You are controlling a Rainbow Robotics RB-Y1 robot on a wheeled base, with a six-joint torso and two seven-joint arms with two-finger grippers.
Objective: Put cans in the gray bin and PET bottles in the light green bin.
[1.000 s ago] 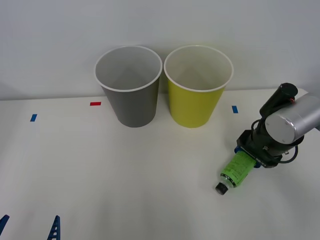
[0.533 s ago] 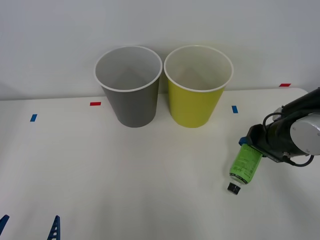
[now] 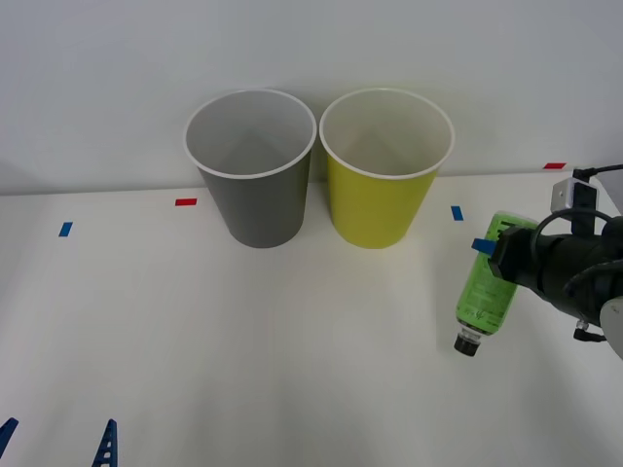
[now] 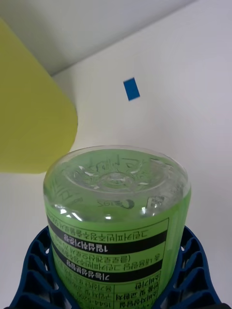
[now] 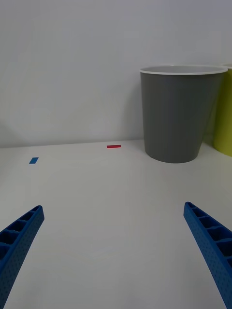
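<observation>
Two bins stand touching at the back edge of the table (image 3: 195, 321): the gray bin (image 3: 255, 185) on the left, the light green bin (image 3: 382, 190) on the right. The PET bottle (image 3: 487, 288) hangs clear of the surface near the right edge, clenched by the right gripper (image 3: 498, 255) round its upper body, long axis steeply aslant, black cap down, clear base up. The light green bin lies back and to the left of it, so this arm is much the nearer. The left gripper (image 5: 116, 251) waits by the front left corner, fingers spread with nothing between. Both bins' floors are hidden
</observation>
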